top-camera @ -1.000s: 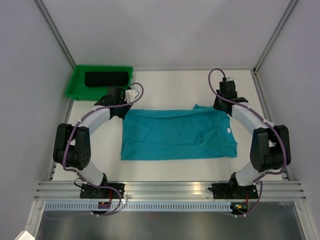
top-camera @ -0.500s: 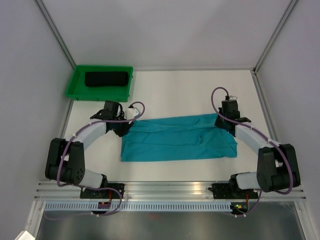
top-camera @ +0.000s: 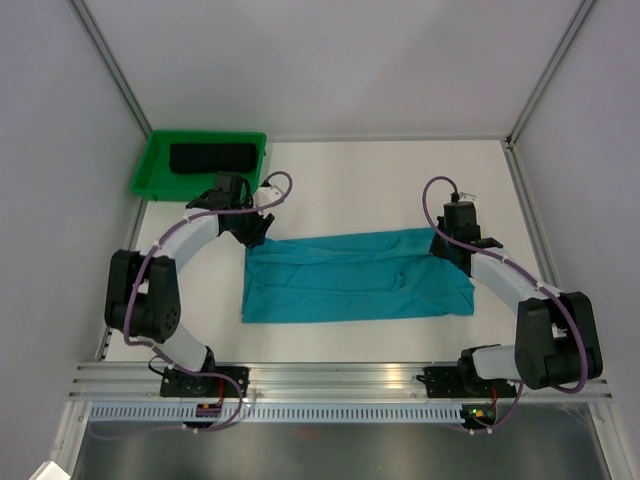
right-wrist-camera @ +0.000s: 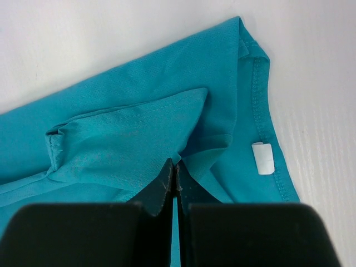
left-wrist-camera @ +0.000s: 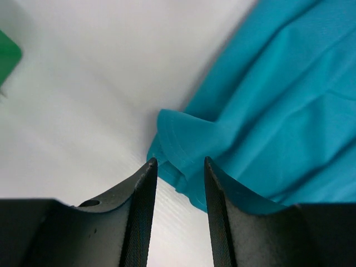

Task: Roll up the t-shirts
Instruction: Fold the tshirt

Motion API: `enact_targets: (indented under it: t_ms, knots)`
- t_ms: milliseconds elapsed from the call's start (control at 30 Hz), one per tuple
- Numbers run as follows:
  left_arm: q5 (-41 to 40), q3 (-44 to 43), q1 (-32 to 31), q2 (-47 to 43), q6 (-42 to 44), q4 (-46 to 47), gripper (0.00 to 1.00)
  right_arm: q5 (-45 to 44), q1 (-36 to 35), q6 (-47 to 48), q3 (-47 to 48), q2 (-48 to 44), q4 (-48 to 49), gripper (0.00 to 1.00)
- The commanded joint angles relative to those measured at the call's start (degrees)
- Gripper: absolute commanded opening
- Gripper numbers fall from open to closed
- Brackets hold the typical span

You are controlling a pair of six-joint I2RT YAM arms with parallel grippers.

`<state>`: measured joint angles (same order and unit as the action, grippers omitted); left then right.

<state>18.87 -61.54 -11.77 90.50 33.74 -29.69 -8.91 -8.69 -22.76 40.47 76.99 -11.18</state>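
- While the left gripper (left-wrist-camera: 179,162) stood with its jaws partly apart and nothing between them, its tips hung just short of a folded corner of the teal t-shirt (top-camera: 350,280).
- The right gripper (right-wrist-camera: 176,168) was closed tight, fingers pressed together. A fold of the teal cloth ran straight into the tips, so it read as pinched.
- Left arm pose, top view: elbow pushed out to the left, forearm angled in toward the shirt's far left corner.
- Right arm pose, top view: elbow low at the right, forearm stretched along the shirt's right end to its far right corner.
- The teal t-shirt lay as a long folded band across the middle of the table (top-camera: 350,190), between the two grippers.
- Right wrist view only: the stitched collar seam (right-wrist-camera: 260,94) and a small white label (right-wrist-camera: 262,158) just inside it.
- Top view only: the black t-shirt (top-camera: 210,157), rolled up, lay inside the green tray (top-camera: 150,178) at the far left corner, well apart from the teal one.
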Motion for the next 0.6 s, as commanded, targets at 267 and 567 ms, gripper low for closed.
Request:
enact_targets:
  t_ms: [267,567]
  knots:
    - [-8.94,6.23,-6.59,2.34,-2.46,6.83,0.49,-0.50,-0.19,-0.35,-0.21,-0.09,1.78,0.04]
    - [-16.94,12.67,-10.73,-0.76,0.63,10.36,0.52,-0.50,-0.19,-0.18,0.49,-0.53,1.34,0.04]
